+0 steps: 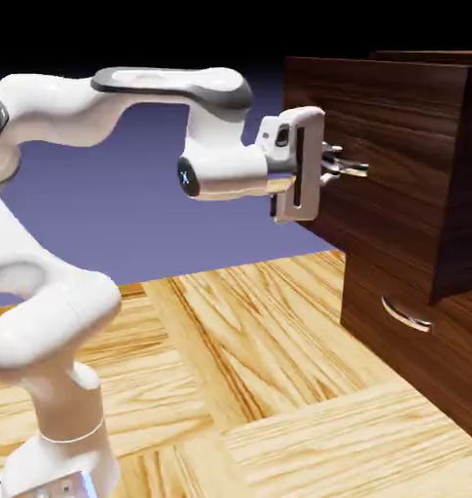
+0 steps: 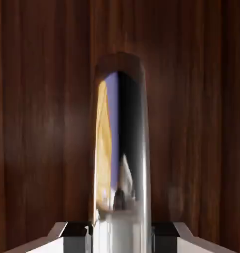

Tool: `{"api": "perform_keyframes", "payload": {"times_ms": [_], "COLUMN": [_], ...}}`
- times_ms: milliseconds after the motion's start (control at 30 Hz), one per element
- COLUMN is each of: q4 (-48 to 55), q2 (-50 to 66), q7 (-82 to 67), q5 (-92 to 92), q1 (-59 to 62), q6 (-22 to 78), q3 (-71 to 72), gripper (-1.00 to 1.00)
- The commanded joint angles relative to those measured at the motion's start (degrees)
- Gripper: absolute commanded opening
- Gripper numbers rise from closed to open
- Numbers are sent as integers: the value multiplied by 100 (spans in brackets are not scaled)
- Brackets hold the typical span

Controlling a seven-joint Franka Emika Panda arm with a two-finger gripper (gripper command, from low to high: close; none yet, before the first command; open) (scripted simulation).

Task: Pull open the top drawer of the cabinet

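- The tool (image 1: pixel 348 167) points level at the cabinet (image 1: pixel 415 107), its fingers (image 2: pixel 74 236) closed on the silver handle (image 2: pixel 122 148) of the top drawer (image 1: pixel 395 185).
- In the hand view the handle fills the gap between both fingertips, dark wood grain behind it.
- The top drawer's front stands well forward of the lower drawer (image 1: pixel 415 340), which sits below the tool.
- The light wooden surface (image 1: pixel 278 370) lies well beneath the tool.
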State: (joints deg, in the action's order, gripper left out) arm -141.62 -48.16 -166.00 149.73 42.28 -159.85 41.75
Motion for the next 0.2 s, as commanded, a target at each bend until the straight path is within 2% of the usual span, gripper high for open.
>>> {"api": "perform_keyframes", "payload": {"times_ms": [0, 67, 100, 167], "q4": [-126, -324, -324, -472], "q2": [-99, -275, -275, -443], "q7": [-2, 17, 17, 94], "q5": [-42, -124, -124, -229], "q1": [-208, -525, -525, -732], "q6": [-57, -161, -161, -250], "q3": [-154, -381, -381, -510], "gripper": [-100, -100, 100, 100]}}
